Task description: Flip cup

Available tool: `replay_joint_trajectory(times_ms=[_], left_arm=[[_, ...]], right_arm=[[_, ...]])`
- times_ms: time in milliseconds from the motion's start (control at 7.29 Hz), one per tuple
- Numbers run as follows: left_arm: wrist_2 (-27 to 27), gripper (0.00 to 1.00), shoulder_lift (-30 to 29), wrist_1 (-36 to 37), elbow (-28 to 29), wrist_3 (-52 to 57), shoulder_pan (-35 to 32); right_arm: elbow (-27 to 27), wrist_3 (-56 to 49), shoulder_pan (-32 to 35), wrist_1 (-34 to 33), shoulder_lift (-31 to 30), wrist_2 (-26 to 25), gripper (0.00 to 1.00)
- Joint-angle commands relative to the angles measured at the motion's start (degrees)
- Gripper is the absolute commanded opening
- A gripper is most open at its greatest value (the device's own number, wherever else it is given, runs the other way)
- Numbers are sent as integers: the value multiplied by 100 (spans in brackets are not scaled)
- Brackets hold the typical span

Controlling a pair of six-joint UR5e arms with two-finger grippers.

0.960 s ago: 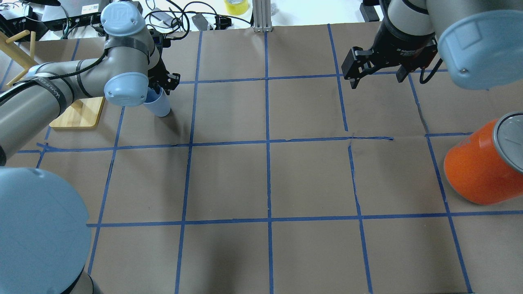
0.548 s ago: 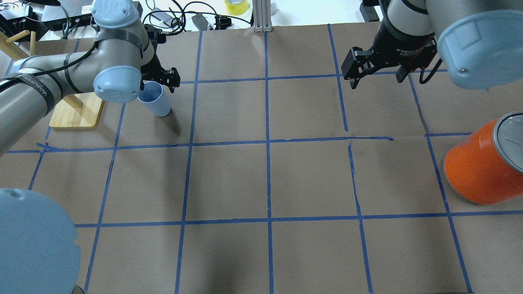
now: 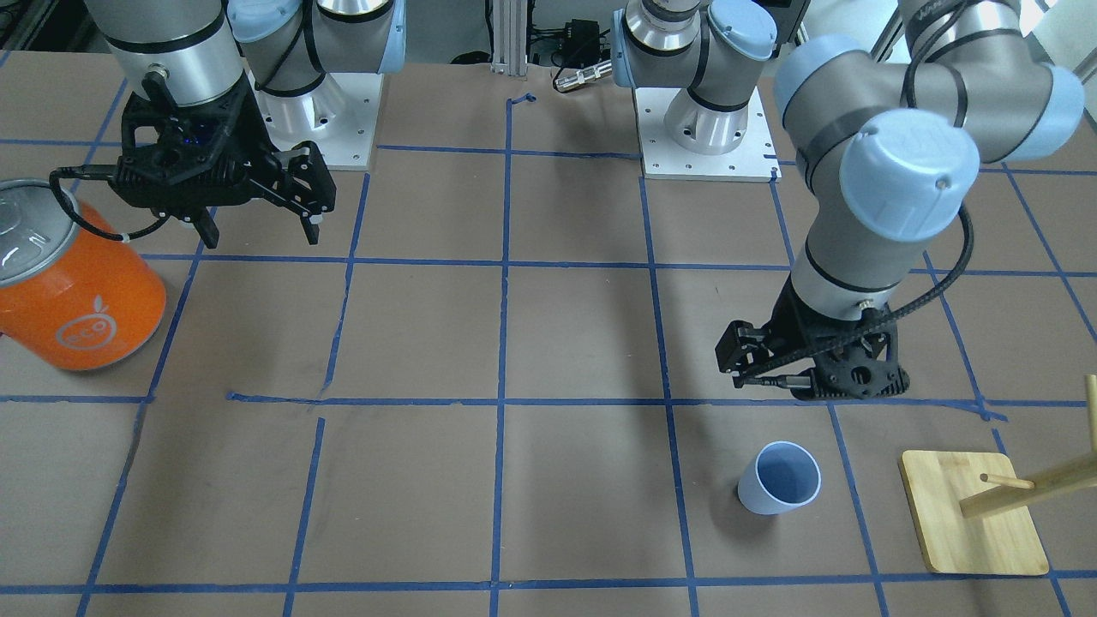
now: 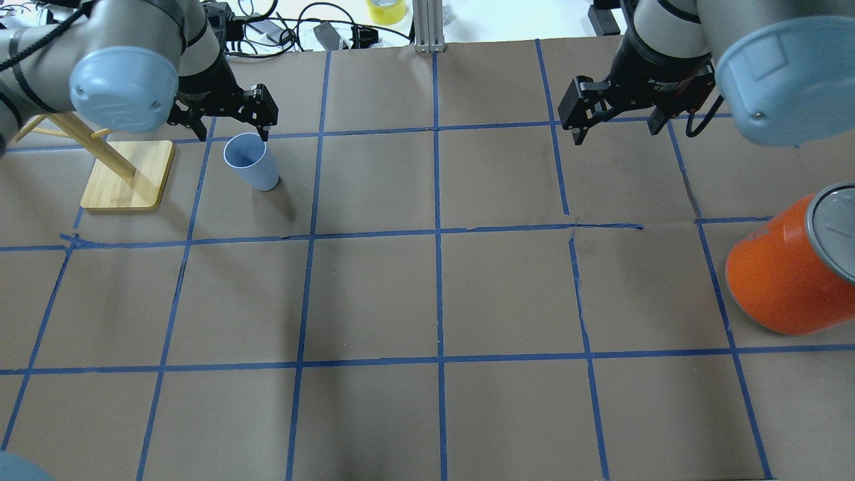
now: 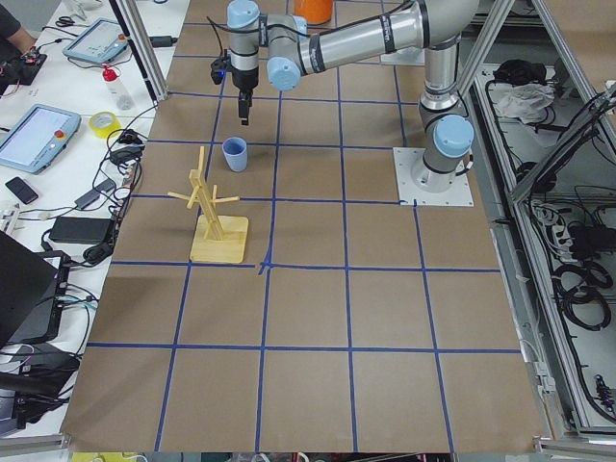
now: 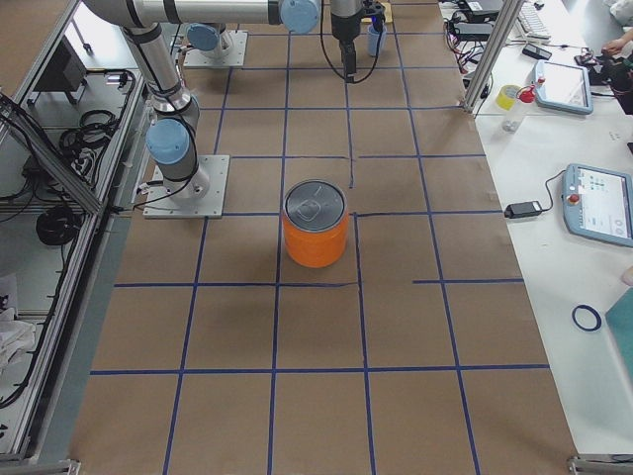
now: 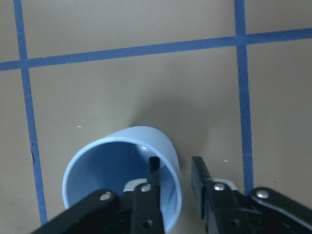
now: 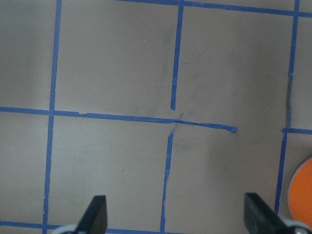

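The cup (image 4: 250, 162) is a small pale lavender-blue tumbler. It stands upright, mouth up, on the brown paper at the far left, and also shows in the front view (image 3: 778, 478) and the left wrist view (image 7: 122, 180). My left gripper (image 4: 265, 132) hangs above it, clear of the rim, with its jaws wide open and nothing between them (image 7: 174, 170). My right gripper (image 4: 614, 130) is wide open and empty over the far right of the table (image 3: 260, 233).
A big orange can (image 4: 788, 274) with a silver lid (image 3: 77, 291) stands at the right edge, near the right arm. A wooden peg rack on a bamboo base (image 4: 127, 174) stands just left of the cup (image 3: 973, 514). Cables and tape lie beyond the far edge.
The left gripper held the cup upright one second ago. It has let go, risen and drawn back to the far left. The cup now stands upright by itself. The right arm is still.
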Motion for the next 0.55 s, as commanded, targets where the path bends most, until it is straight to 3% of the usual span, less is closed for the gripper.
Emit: replay_joint_trajectory(times_ms=[0,411], left_arm=[[74,100,301,-378,72,-104,-4],[-22,100,451,-369,98,-95,40]], right_arm=[[0,4,0,0,10,3,100],[0,-5,0,0,10,11,100]])
